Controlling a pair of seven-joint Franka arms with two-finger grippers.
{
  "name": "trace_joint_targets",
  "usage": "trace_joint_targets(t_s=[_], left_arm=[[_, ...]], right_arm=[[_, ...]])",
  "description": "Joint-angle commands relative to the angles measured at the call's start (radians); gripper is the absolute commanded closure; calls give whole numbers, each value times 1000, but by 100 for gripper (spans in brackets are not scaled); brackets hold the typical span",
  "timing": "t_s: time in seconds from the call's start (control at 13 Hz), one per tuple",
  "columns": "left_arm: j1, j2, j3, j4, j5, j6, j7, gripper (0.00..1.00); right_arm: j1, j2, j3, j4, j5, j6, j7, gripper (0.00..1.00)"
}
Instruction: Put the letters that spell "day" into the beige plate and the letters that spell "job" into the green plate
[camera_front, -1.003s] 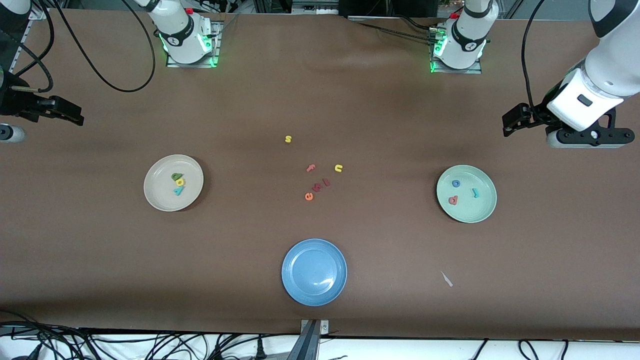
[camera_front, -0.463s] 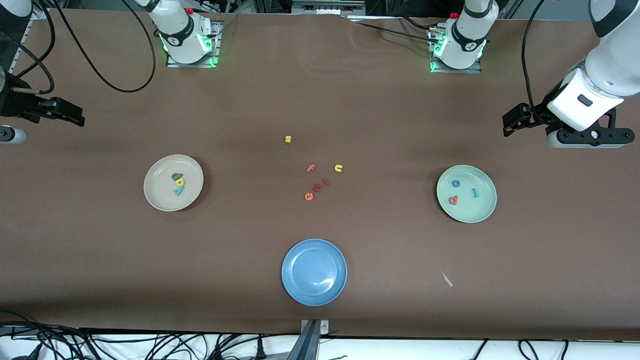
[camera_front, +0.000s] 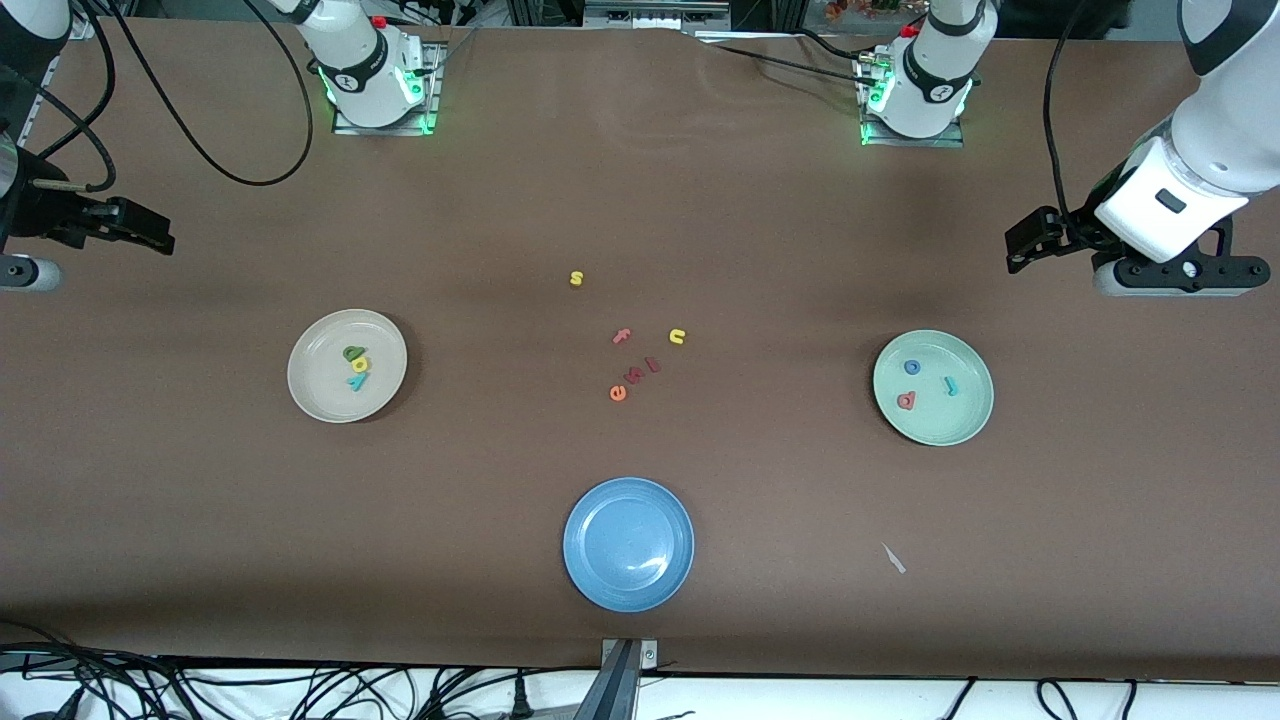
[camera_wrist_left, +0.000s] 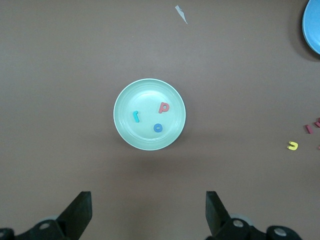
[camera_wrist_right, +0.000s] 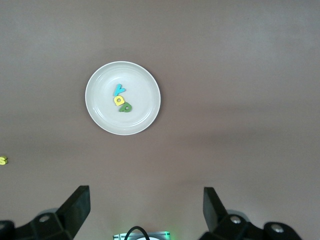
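Lying in two of the plates (camera_front: 385, 345) and on the bare table, all letters (camera_front: 356, 366) sit well apart from wide-spread, empty fingers (camera_wrist_left: 81, 210).

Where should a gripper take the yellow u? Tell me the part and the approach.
Take the yellow u across its two arms, coming straight down from above. It lies flat on the table, apart from the pink f and the red letters, so there is probably room for open fingers on both sides.
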Motion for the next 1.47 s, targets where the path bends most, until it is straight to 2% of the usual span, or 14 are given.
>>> trace_joint_targets(t_s=[0.0, 0.31, 0.46, 1.39], left_arm=[[0, 11, 2, 27, 28, -20, 18, 0], [0, 11, 2, 29, 27, -20, 18, 0], [0, 11, 2, 27, 28, -20, 18, 0], [0, 11, 2, 29, 28, -20, 18, 0]], right_arm=[[-5, -3, 1, 1, 21, 5, -16, 0], [-4, -3, 8, 7, 27, 13, -15, 0], [-5, -3, 5, 7, 57, 16, -15, 0], [-4, -4, 6, 7, 51, 14, -16, 0]])
